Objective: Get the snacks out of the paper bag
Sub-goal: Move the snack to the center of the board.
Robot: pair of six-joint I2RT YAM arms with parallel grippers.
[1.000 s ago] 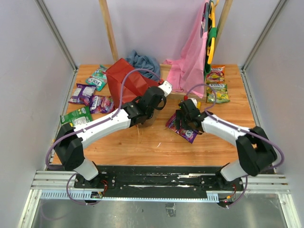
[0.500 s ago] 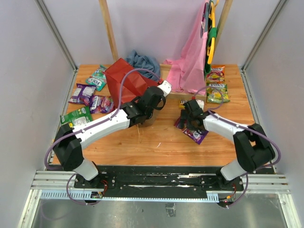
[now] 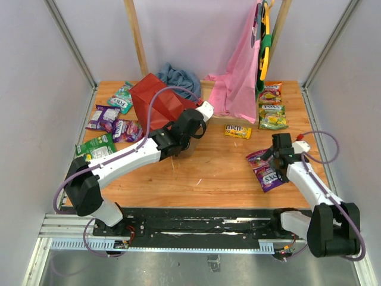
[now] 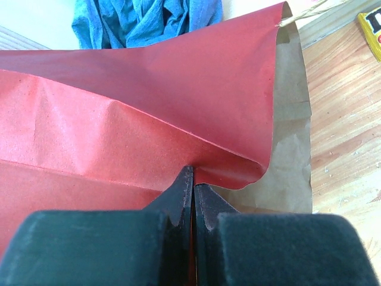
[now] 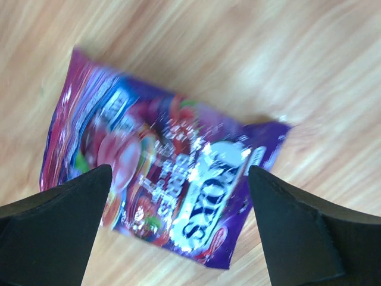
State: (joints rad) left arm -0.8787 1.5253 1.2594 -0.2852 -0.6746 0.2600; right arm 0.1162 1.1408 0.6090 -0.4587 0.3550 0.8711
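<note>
Surface: pale wood, seen from above. Paper bag: red outside, brown kraft inside, lying creased at 11 o'clock with its mouth turned toward the centre. Left end effector: fingers pressed together, pinching the red edge of the paper bag at its mouth. Right end effector: fingers spread wide, hanging over the purple packet, which lies flat on the wood at 4 o'clock; contact between fingers and packet cannot be told. M&M's packet: yellow, flat, just past centre toward 1 o'clock, well apart from the bag's mouth. Purple pair, green packet and teal packets: grouped at 9 to 10 o'clock, beside the bag. Orange packet and green-yellow packet: at 2 o'clock, one just beside the other. Blue cloth: bunched at 12 o'clock, behind the bag. Pink garment: hanging at 1 o'clock.
</note>
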